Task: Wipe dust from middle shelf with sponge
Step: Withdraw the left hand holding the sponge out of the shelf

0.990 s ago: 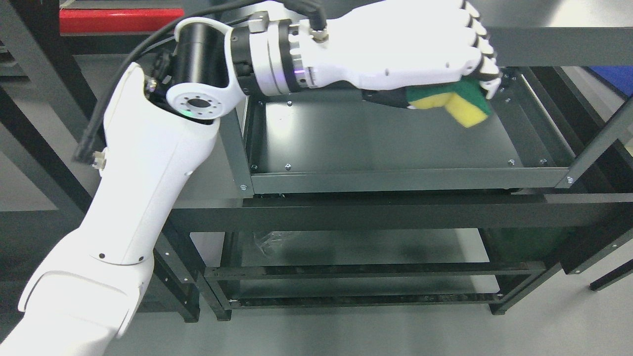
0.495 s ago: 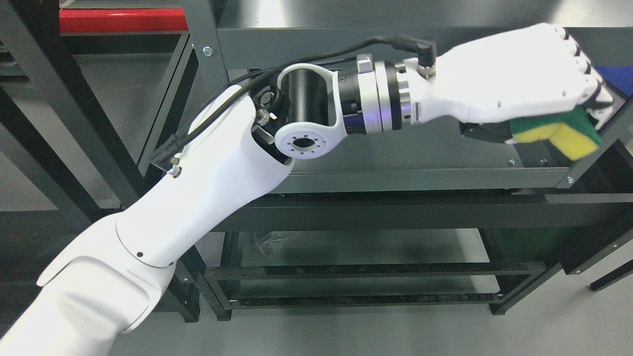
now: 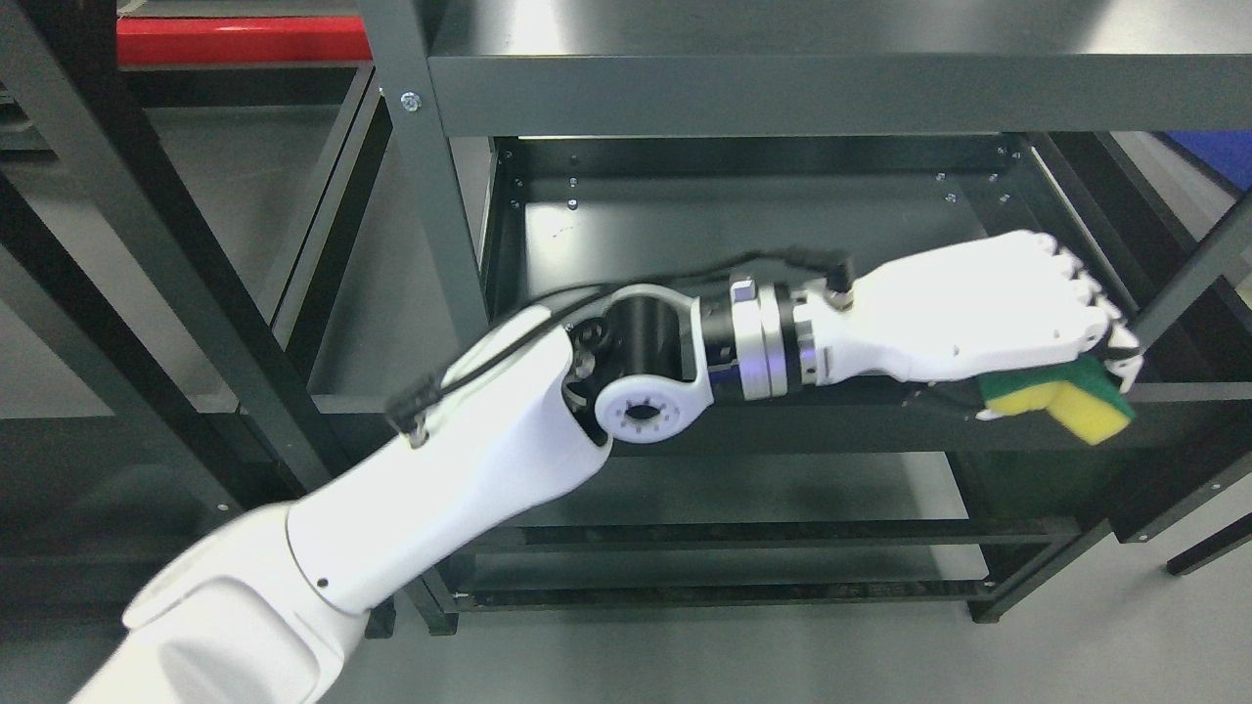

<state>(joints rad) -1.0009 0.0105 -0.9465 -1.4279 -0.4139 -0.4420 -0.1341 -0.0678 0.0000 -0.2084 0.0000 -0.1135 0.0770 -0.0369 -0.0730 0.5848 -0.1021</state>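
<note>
Head view shows a dark metal rack point(image 3: 430, 196) with several shelves. Its middle shelf point(image 3: 724, 225) is a shallow tray with a raised front lip and small screws along its edges. From the lower left the left arm point(image 3: 469, 469) reaches across in front of the rack, wrist bent, a black cable running along it. At the front right corner of the rack, the left hand point(image 3: 978, 308) has its fingers point(image 3: 1100, 308) curled down and clamped on a sponge point(image 3: 1061, 401). This sponge is yellow with a green scouring layer, and it sits in front of the middle shelf's lip, below the shelf surface and off it. A red bar point(image 3: 245, 41) lies behind the rack's upper left.
</note>
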